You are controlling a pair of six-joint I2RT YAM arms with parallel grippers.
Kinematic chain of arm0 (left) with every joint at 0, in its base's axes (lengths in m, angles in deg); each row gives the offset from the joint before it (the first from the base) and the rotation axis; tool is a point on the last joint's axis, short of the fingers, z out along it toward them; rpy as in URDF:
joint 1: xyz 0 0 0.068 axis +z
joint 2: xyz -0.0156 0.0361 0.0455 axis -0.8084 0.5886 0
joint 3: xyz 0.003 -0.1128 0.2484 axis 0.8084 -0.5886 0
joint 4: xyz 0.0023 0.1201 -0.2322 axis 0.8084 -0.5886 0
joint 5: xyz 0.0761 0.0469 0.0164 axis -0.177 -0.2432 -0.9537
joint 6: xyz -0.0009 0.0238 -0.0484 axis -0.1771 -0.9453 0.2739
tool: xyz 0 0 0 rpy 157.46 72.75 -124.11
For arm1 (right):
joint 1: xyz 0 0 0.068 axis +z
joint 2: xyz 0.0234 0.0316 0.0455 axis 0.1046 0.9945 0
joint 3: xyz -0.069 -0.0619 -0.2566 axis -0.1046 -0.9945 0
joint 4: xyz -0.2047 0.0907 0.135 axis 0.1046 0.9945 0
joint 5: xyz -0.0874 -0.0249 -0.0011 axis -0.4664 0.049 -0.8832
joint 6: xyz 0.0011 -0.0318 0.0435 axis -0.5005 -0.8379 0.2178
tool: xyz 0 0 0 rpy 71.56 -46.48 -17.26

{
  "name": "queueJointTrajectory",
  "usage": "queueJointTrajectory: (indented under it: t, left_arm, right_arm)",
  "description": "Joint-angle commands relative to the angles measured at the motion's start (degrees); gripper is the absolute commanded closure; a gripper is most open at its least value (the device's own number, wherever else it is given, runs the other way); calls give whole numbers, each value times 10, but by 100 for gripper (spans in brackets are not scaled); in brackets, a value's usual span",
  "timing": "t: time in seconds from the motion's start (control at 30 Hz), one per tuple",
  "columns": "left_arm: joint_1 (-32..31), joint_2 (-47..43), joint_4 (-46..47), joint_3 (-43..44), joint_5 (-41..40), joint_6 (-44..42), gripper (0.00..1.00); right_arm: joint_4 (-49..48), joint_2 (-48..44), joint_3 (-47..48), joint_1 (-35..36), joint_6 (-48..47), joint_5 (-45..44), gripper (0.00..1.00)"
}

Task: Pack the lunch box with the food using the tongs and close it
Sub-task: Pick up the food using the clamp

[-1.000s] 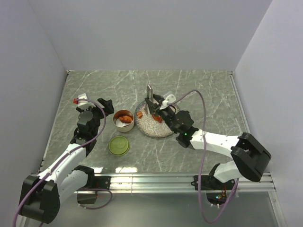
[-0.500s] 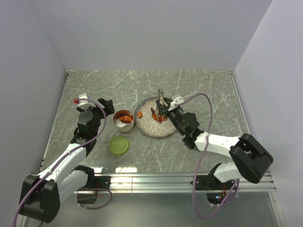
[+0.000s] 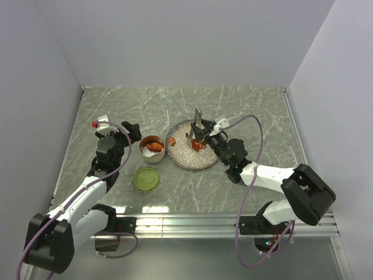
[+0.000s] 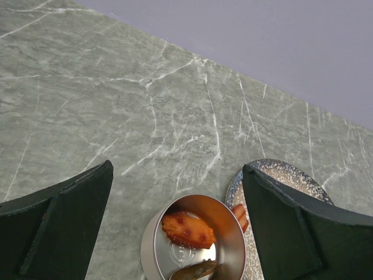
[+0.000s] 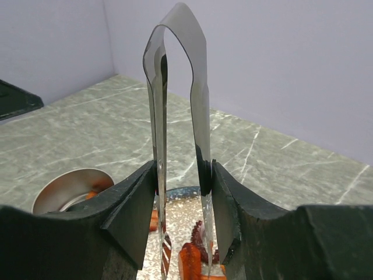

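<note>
The lunch box (image 3: 152, 150), a small round tin of shiny steel, stands open on the marbled grey-green table (image 3: 256, 111), just beside the left rim of the speckled plate (image 3: 185, 160). Orange and brown food (image 3: 154, 146) lies inside it. More orange chunks (image 3: 198, 145) sit on the plate. The flat olive-green lid (image 3: 146, 179) lies apart, nearer the arms. Bare table spreads behind and to the right, and walls (image 3: 175, 41) close three sides.

The right gripper (image 3: 201, 135) is clamped on the thin grey metal tongs (image 3: 197, 119). They stand upright, bend on top, tips down among the plate's chunks. The left gripper (image 3: 125, 131) hangs spread wide and empty, just left of the tin.
</note>
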Motion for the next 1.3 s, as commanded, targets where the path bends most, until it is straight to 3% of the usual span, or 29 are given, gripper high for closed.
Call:
queueJointTrajectory:
  t: [0.0, 0.43, 0.6, 0.77, 1.0, 1.27]
  left_arm:
    - [-1, 3, 22, 8, 8, 8, 1]
    - [-1, 2, 24, 7, 8, 8, 1]
    - [0, 2, 25, 7, 7, 8, 1]
    - [0, 1, 24, 7, 6, 7, 1]
    - [0, -4, 22, 5, 3, 8, 1]
    - [-1, -8, 20, 2, 3, 10, 0]
  right_arm:
    - [-31, 0, 14, -3, 8, 13, 51]
    - [-43, 82, 42, -9, 13, 15, 52]
    - [-32, 85, 52, -9, 10, 11, 69]
    - [-3, 55, 63, -7, 4, 18, 79]
    - [63, 0, 108, 18, -17, 23, 82]
    - [68, 22, 173, 59, -7, 51, 82]
